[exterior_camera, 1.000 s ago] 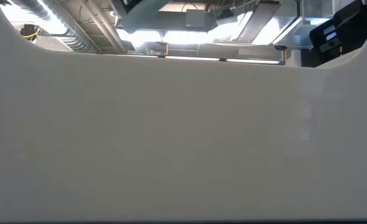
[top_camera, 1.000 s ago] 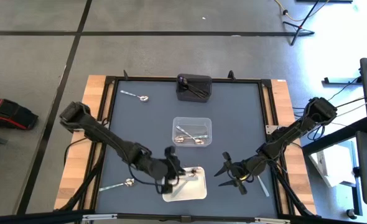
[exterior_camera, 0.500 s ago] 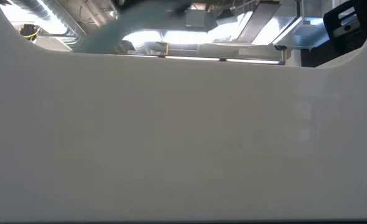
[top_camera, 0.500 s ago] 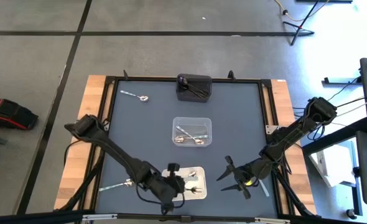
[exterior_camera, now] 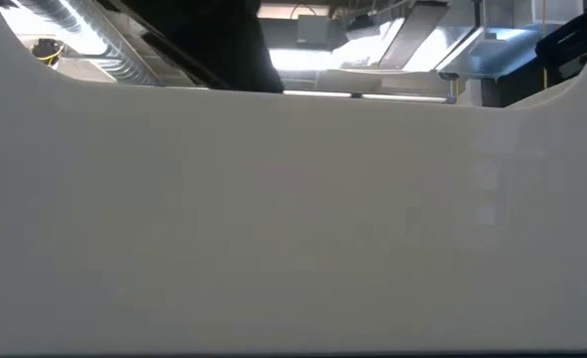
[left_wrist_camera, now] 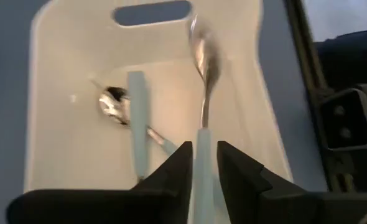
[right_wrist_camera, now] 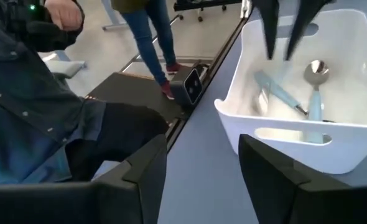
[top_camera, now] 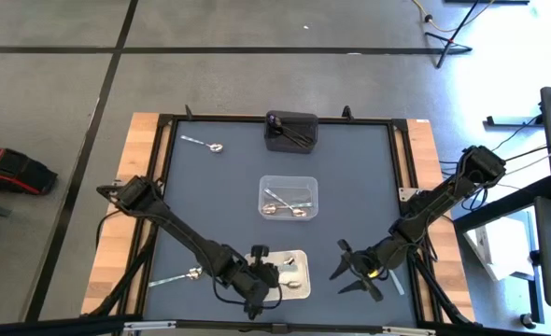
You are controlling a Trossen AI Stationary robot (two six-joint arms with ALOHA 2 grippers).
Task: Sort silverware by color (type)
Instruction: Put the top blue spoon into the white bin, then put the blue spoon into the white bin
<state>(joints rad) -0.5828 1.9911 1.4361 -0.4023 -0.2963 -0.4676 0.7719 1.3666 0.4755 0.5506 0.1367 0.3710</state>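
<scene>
Three trays on the dark table: black tray at the far edge, clear tray mid-table, white tray at the near edge. Loose spoons on the mat: one silver spoon far left, one pale-handled spoon near left. Clear tray holds about two spoons; black tray holds dark ones, count unreadable. White tray: wrist views show three pale-blue-handled spoons. Left gripper over the white tray, fingers narrowly parted either side of one spoon's handle; grip or release cannot be told. Right gripper beside the white tray, fingers spread wide, nothing between them. No readable writing. Low view blocked by a white wall. Person's legs beyond the table
</scene>
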